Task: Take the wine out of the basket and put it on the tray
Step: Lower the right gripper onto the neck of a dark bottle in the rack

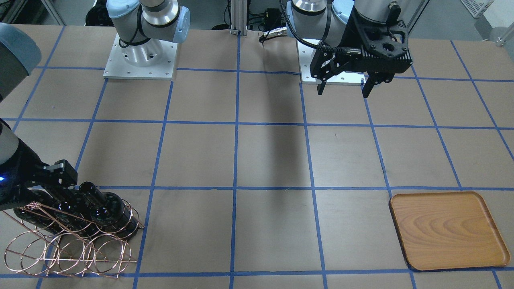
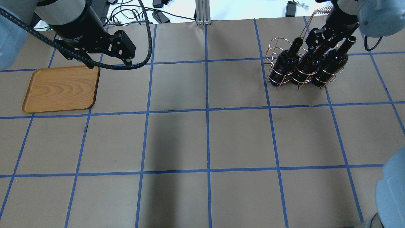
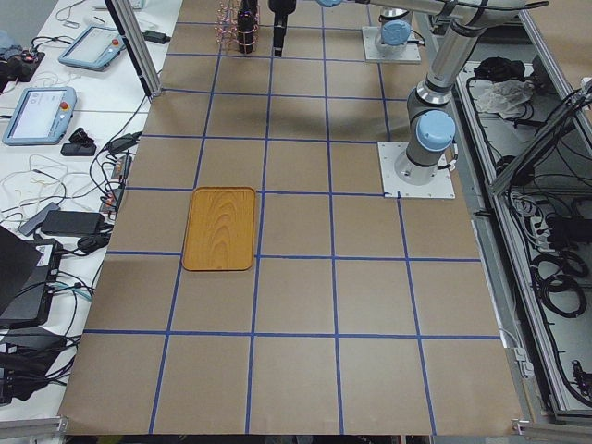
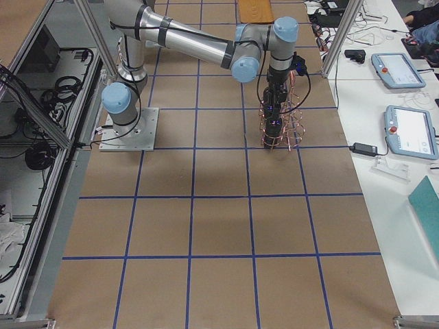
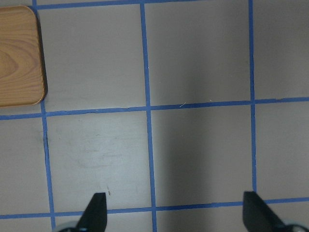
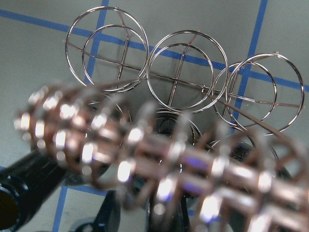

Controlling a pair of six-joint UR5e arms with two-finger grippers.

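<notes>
While 3 glossy near-black glass wine bottles [image 2: 330, 65] stand in the rose-gold wire basket [image 2: 274, 47], the right gripper [image 2: 319, 37] sits at the neck of the middle bottle [image 2: 304, 68]; it is not clamped. The left gripper [image 5: 174, 212] hangs spread wide, holding nothing, near the flat rectangular light-brown wooden tray [image 2: 60, 88], well apart from the basket.

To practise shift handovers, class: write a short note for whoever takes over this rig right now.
Left gripper: open, empty, above the table beside the tray.
Right gripper: at the neck of the middle wine bottle in the basket; open; whether closing, cannot tell.
The outer bottles stand in the basket too; the tray is bare.
Done: nothing placed.
Left: lift a bottle out, set it on the tray.
</notes>
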